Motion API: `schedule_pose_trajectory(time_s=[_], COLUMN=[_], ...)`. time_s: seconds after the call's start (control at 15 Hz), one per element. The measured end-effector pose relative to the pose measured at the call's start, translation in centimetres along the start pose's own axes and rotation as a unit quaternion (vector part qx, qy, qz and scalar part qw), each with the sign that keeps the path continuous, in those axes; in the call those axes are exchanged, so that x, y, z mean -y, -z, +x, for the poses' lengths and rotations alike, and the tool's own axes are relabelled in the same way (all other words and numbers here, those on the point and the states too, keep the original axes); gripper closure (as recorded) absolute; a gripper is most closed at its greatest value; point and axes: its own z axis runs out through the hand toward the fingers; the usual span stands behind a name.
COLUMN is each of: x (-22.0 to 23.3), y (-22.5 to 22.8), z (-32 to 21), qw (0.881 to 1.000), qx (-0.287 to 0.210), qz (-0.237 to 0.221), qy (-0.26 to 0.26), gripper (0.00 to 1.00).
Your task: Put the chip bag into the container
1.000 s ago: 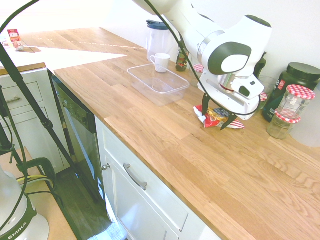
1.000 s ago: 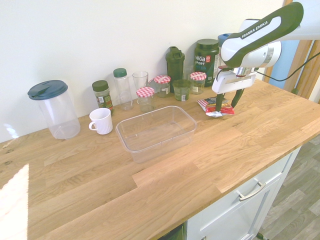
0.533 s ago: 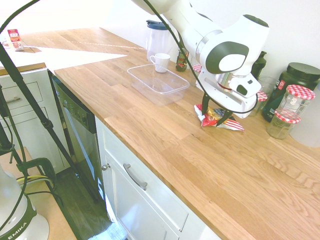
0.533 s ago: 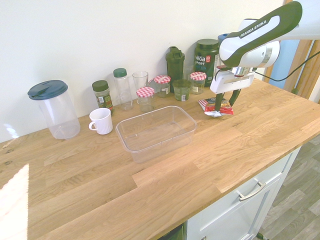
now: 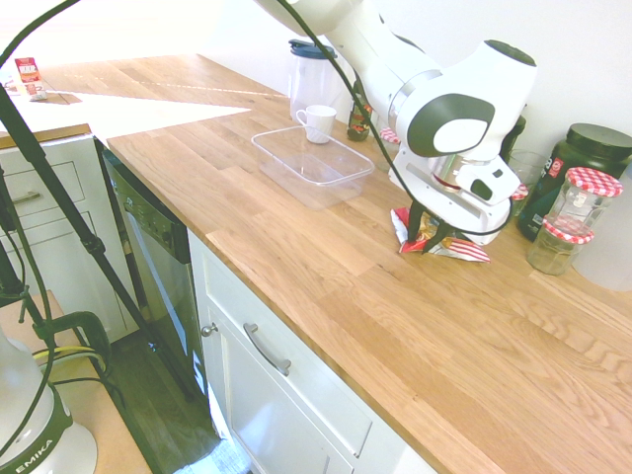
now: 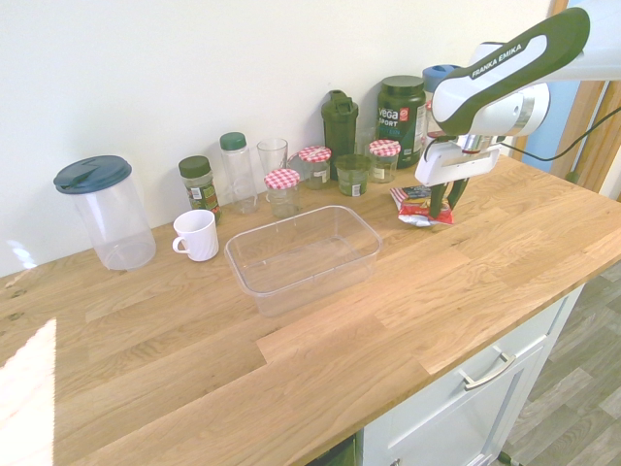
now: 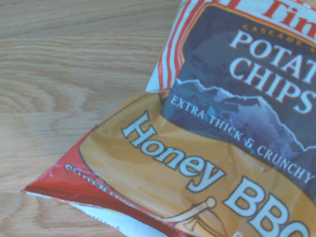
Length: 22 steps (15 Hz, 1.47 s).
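Claw (image 5: 431, 240) points straight down, fingers flanking the chip bag (image 5: 456, 247).

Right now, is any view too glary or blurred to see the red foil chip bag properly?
Wrist view: the red foil chip bag fills the right and lower part of the frame, its print slightly soft but readable. First exterior view: sun patch at upper left, the bag partly hidden by the gripper. Second exterior view: sun patch at lower left, the bag small, unglared.

White mug (image 6: 197, 234), lidded clear pitcher (image 6: 102, 211), red-checked jars (image 6: 282, 190), dark supplement tub (image 6: 400, 115), wooden counter (image 6: 408, 301)
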Motion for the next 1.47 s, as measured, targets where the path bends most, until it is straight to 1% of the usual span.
schedule_pose_trajectory(time_s=[0.47,0.67,0.8,1.0,1.13,1.27,1.47], x=[-1.0,-0.5,0.5,2.8,4.8,7.8,11.9], y=[-0.2,1.2,4.1,10.0,12.2,12.6,10.9], z=[0.3,-0.9,-3.2,-8.1,-11.7,-15.8,-22.0], qw=[1.0,1.0,0.998,0.995,0.992,0.99,0.986], qx=[-0.01,-0.023,-0.04,-0.077,-0.091,-0.1,-0.109], qz=[0.001,0.008,0.017,0.03,0.032,0.025,0.002], qy=[0.002,0.015,0.036,0.062,0.078,0.097,0.123], gripper=[1.0,1.0,1.0,1.0,1.0,1.0,1.0])
